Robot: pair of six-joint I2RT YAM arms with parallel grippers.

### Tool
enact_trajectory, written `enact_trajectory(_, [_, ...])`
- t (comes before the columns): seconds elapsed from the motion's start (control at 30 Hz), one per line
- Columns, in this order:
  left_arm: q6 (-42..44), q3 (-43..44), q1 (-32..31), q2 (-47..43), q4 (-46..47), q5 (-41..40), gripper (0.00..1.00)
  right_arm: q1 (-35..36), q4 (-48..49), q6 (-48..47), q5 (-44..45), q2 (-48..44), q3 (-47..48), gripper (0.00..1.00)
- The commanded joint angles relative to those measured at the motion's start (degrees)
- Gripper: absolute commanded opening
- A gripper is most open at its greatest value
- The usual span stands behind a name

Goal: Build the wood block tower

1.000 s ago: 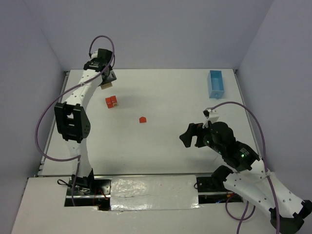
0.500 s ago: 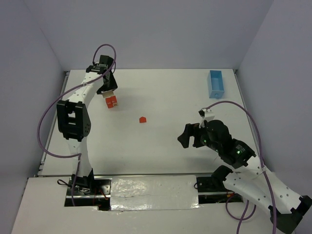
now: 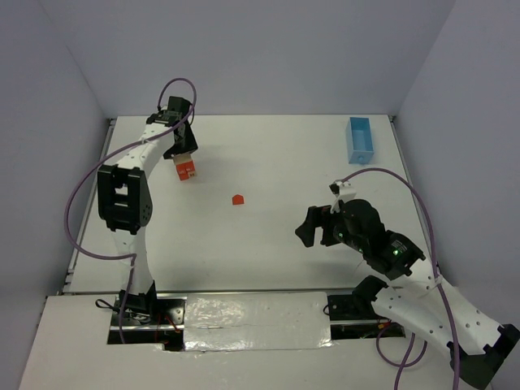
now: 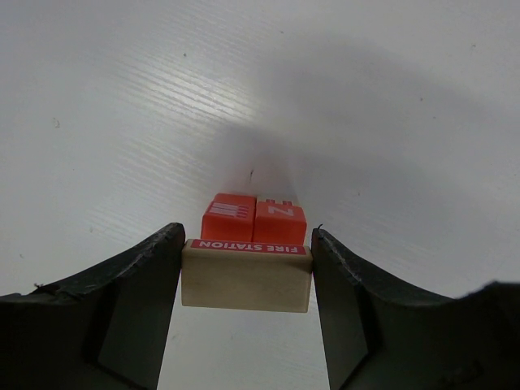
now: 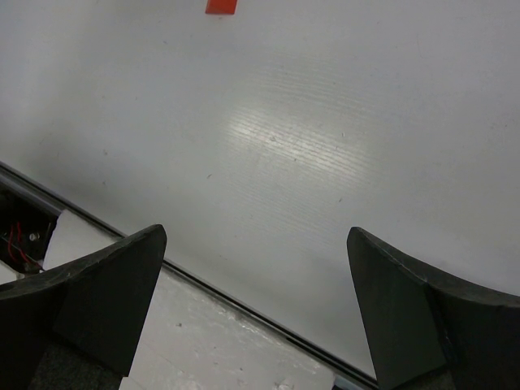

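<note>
My left gripper (image 4: 246,244) is shut on a pale tan bar (image 4: 246,282) with a red "FIRE STATION" strip. It holds the bar directly over two red-orange cubes (image 4: 253,219) standing side by side on the white table; I cannot tell whether they touch. In the top view this gripper (image 3: 184,151) is at the far left, over the cubes (image 3: 188,171). A small red roof-shaped block (image 3: 237,199) lies alone mid-table and shows at the top edge of the right wrist view (image 5: 220,6). My right gripper (image 3: 312,228) is open and empty, above bare table (image 5: 256,268).
A light-blue rectangular tray (image 3: 359,139) stands at the far right back. Grey walls close in the table on three sides. The table's near edge, a metal rail and a taped strip (image 5: 211,325) lie on the near side of my right gripper.
My left gripper has lowered the tan bar toward the two red cubes. My right gripper has shifted slightly left.
</note>
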Motion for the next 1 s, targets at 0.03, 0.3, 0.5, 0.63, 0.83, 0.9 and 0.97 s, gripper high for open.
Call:
enact_trajectory(0.03, [1.4, -0.2, 0.4, 0.2, 2.6, 1.3, 0.3, 0.1, 2.5, -0.8, -0.5, 0.1, -0.3, 1.0])
enact_trajectory(0.3, [1.6, -1.2, 0.9, 1.7, 3.9, 1.5, 0.36, 0.1, 2.6, -0.9, -0.9, 0.1, -0.4, 1.0])
enact_trajectory(0.5, [2.1, -1.8, 1.2, 1.3, 4.8, 1.7, 0.39, 0.1, 2.6, -1.0, -1.2, 0.2, -0.5, 1.0])
enact_trajectory(0.63, [2.4, -1.7, 1.2, 1.3, 4.8, 2.1, 0.42, 0.1, 2.7, -1.0, -1.4, 0.1, -0.5, 1.0])
enact_trajectory(0.83, [2.2, -2.4, 1.2, 1.4, 5.2, 2.7, 0.42, 0.1, 2.8, -1.1, -1.5, 0.0, -0.5, 1.0])
enact_trajectory(0.9, [2.2, -2.4, 1.3, 1.4, 5.3, 2.9, 0.43, 0.1, 2.8, -1.1, -1.5, 0.1, -0.5, 1.0])
enact_trajectory(0.97, [2.4, -2.4, 1.2, 1.5, 5.3, 2.9, 0.45, 0.1, 2.7, -1.1, -1.5, 0.0, -0.5, 1.0])
